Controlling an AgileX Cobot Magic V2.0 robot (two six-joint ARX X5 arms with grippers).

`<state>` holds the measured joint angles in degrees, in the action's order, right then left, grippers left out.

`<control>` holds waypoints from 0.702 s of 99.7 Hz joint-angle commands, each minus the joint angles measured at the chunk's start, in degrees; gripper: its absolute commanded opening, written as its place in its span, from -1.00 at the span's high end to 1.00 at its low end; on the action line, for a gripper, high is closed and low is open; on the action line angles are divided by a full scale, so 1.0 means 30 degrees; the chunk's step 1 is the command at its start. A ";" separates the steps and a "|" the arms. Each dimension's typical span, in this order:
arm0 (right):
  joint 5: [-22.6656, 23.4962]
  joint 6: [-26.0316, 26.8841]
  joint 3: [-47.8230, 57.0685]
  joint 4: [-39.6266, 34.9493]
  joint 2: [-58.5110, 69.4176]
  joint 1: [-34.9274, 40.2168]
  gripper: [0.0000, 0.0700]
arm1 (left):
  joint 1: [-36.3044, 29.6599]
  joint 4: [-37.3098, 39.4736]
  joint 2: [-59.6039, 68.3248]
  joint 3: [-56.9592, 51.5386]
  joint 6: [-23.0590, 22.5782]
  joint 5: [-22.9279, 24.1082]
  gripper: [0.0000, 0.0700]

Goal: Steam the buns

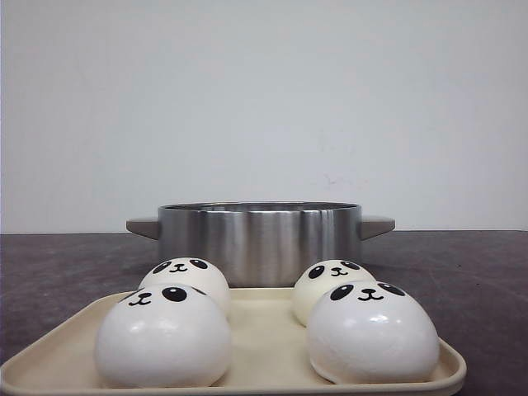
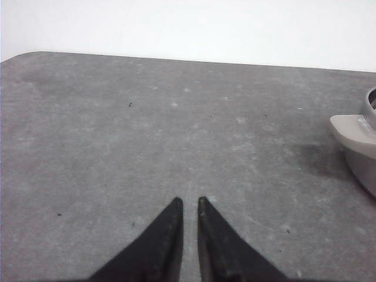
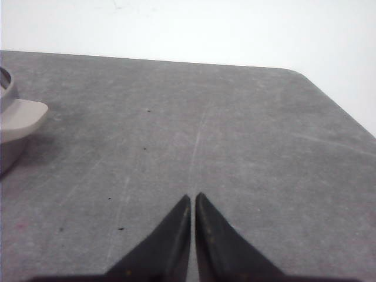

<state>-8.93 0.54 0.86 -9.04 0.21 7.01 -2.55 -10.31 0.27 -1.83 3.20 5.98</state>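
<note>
In the front view you see four buns on a cream tray (image 1: 272,318) at the near edge of the grey table (image 1: 49,264). The near-left bun (image 1: 162,338) and the near-right bun (image 1: 371,334) sit toward the tray's front rim, well apart from each other. The far-left bun (image 1: 188,280) stands just behind the near-left one, partly hidden by it, and the far-right bun (image 1: 330,285) stands just behind the near-right one in the same way. All four show black panda faces on top. Beyond the tray's far rim stands a steel pot (image 1: 260,239) with a grey handle on each side; whether it touches the tray you cannot tell. Neither arm shows here.

In the left wrist view, your left gripper (image 2: 188,202) hangs over bare table with its two black fingers nearly together, a thin slit between the tips, nothing held. One pot handle (image 2: 355,130) pokes in at the picture's edge.

In the right wrist view, your right gripper (image 3: 193,198) has its fingertips pressed all but together, also holding nothing, over bare table near a rounded table corner. The pot's other handle (image 3: 22,114) shows at the picture's edge.
</note>
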 commanded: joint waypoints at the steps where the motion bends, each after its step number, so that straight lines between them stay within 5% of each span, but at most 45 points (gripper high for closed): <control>1: 0.0058 0.0561 -0.0051 0.0357 0.0000 0.0000 0.98 | -0.0029 -0.0066 -0.0029 0.0342 0.0554 -0.0015 1.00; 33: 0.2754 0.6127 -0.0022 0.5370 0.0007 -0.0007 0.98 | -0.0029 0.0022 -0.0029 0.0007 0.5996 -0.0036 1.00; 42: 0.3832 0.7577 0.0277 0.6186 0.0007 -0.0007 0.98 | -0.0029 0.0160 -0.0029 -0.0874 0.6972 -0.1362 1.00; 55: 0.5559 0.8116 0.2535 0.3810 0.0080 -0.0007 0.99 | -0.0029 -0.0109 0.0335 -0.3475 0.6951 -0.3847 0.99; 70: 0.6564 0.6885 0.7031 -0.0597 0.1588 0.0000 0.99 | -0.0044 -0.3337 0.3067 -0.8684 0.5778 -0.3956 0.98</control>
<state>9.34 23.09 16.27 -7.07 2.87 7.01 -2.55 -17.02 5.69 -21.43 23.16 -5.76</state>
